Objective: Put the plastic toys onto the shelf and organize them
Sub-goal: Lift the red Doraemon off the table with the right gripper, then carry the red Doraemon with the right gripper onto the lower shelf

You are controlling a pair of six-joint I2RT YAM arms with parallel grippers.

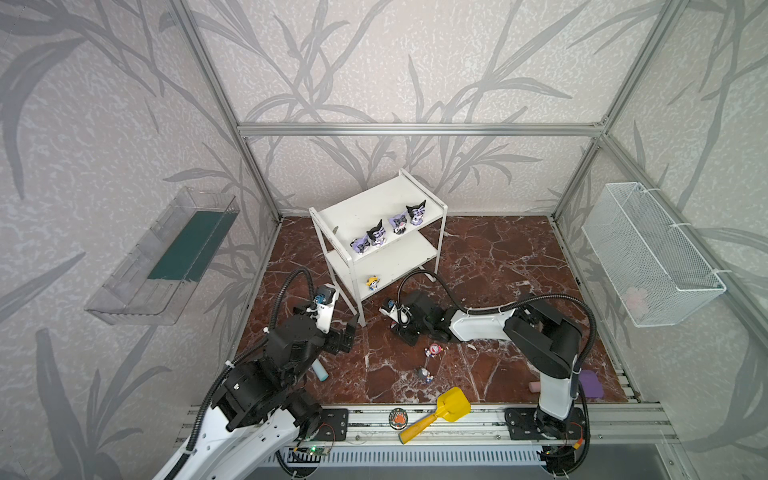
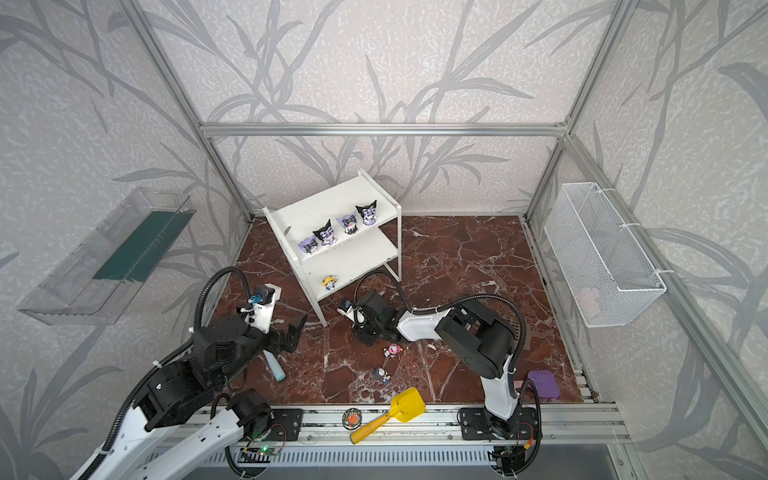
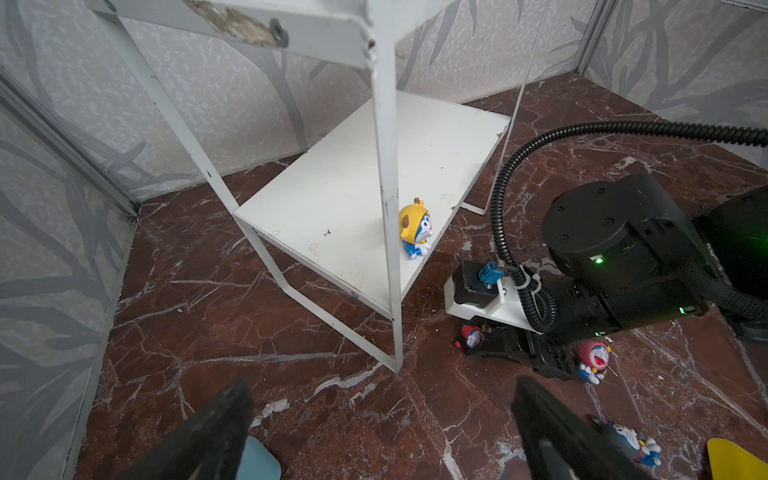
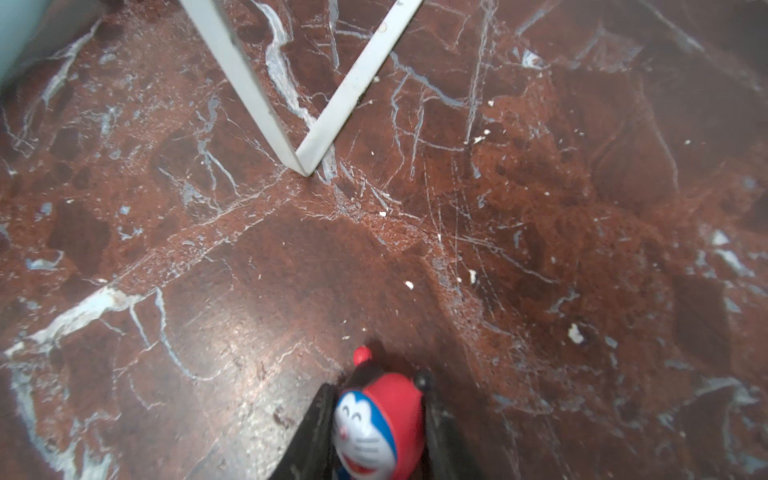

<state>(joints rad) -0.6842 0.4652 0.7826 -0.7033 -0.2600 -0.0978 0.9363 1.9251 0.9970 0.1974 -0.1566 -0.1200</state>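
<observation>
The white two-tier shelf (image 1: 365,210) stands at the back of the floor. Several purple and black toys (image 1: 376,235) line the front of its top board. A yellow-headed toy (image 3: 415,228) stands on the lower board (image 3: 332,199). My right gripper (image 4: 378,432) is low on the floor by the shelf's front leg, shut on a red-and-black-headed toy (image 4: 386,415); in the left wrist view that toy (image 3: 473,334) pokes out of its fingers. A pink-headed toy (image 1: 433,350) and a grey-headed toy (image 1: 424,374) lie on the floor. My left gripper (image 3: 384,415) hangs open and empty left of the shelf.
A teal cylinder (image 1: 320,370) lies under my left arm. A yellow scoop (image 1: 453,405) rests on the front rail. A pink cylinder (image 1: 534,387) and a purple block (image 1: 590,382) sit behind my right arm's base. A clear tray (image 1: 166,257) and a wire basket (image 1: 648,249) hang on the side walls.
</observation>
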